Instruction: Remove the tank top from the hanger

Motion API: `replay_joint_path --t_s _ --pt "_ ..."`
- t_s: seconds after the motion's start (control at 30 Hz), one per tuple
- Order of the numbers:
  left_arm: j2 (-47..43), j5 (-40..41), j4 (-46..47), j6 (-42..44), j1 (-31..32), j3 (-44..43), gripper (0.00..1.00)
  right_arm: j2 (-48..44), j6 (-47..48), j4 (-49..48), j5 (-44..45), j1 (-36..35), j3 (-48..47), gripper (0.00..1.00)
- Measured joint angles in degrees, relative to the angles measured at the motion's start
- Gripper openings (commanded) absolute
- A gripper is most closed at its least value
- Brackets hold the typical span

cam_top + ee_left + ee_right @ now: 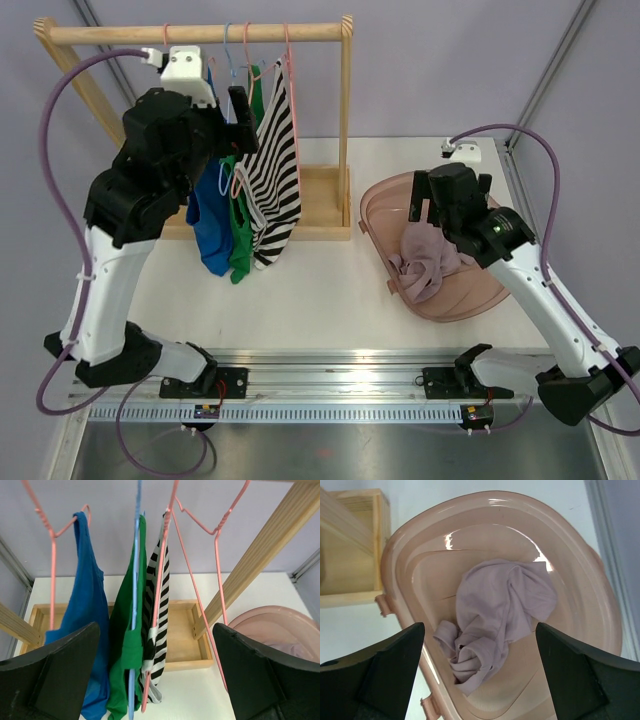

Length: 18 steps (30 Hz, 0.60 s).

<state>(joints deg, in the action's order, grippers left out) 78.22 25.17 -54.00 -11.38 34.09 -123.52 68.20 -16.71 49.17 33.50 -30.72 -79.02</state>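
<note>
My left gripper point(155, 627) and right gripper point(479, 627): both wide, holding nothing
Right hangs over the pink basin point(600, 595), free room to its rim; mauve tank top point(495, 605) lies crumpled inside.

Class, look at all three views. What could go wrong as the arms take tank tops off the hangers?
1. The blue top, green top and striped top hang close together in front of the open left hand; closing might pinch two tops, or a hanger wire.
2. The empty pink hanger hangs beside the striped top, so a tug could snag it or swing it off the rail.
</note>
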Motion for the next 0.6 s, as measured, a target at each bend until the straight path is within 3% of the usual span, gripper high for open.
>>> replay_joint_path --t_s 0.23,0.43,0.6 --pt "9.27 1.79 -0.55 3.39 -0.02 -5.62 0.99 -8.5 -0.2 -2.82 -6.82 0.02 6.8 0.99" --pt "14.01 0.85 -0.42 5.49 -2.1 -7.39 0.78 -9.88 -0.68 -4.85 -12.76 0.02 8.48 0.95" --pt "15.93 0.13 -0.44 5.97 -4.07 -7.39 0.75 -9.92 -1.07 -5.81 -16.37 0.02 10.23 0.93"
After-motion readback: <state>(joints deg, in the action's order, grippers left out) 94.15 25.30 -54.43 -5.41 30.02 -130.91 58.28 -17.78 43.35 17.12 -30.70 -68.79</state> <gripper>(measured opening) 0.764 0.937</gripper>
